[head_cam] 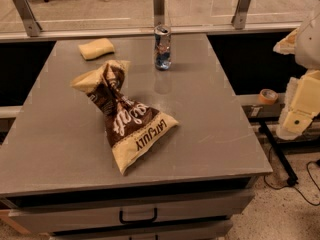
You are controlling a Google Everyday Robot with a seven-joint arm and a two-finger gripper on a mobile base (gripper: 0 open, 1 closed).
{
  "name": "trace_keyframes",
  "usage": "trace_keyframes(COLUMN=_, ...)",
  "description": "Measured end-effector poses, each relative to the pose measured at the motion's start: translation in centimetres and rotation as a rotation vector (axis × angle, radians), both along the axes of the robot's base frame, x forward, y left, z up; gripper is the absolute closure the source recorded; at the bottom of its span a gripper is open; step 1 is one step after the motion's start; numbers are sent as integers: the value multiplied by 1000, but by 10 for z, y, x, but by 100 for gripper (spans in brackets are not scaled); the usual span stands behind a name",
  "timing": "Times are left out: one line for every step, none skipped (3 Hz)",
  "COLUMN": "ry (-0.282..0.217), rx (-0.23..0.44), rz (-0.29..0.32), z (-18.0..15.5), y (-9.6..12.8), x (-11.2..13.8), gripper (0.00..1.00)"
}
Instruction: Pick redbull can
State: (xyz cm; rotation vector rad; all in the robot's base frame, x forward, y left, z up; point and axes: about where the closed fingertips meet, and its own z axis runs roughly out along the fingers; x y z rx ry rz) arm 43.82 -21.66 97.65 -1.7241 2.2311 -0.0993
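Standing upright beyond the snack bag [125,119] — its upside-down print read "LATE JULY" — the redbull can [162,47] sat on the grey desk [215,124]. Right of the bag, off the desk, hung the end effector [300,109] — its state impossible to tell.

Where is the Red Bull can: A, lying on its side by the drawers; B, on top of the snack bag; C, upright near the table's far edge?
C: the redbull can stands upright at the far edge, beyond the snack bag; the gripper sits right of the table.
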Motion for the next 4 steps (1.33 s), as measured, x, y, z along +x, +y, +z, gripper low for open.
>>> trace_keyframes(ry=0, rx=0, rz=0, z=0, y=0, x=0, gripper=0)
trace_keyframes(ry=-56, rx=81, rz=1, z=-1, y=12, x=21, gripper=0)
trace_keyframes(ry=-142, rx=256, rz=30, z=-14, y=49, x=73, gripper=0)
trace_keyframes(ry=-235, rx=484, rz=72, z=-19, y=84, x=134, gripper=0)
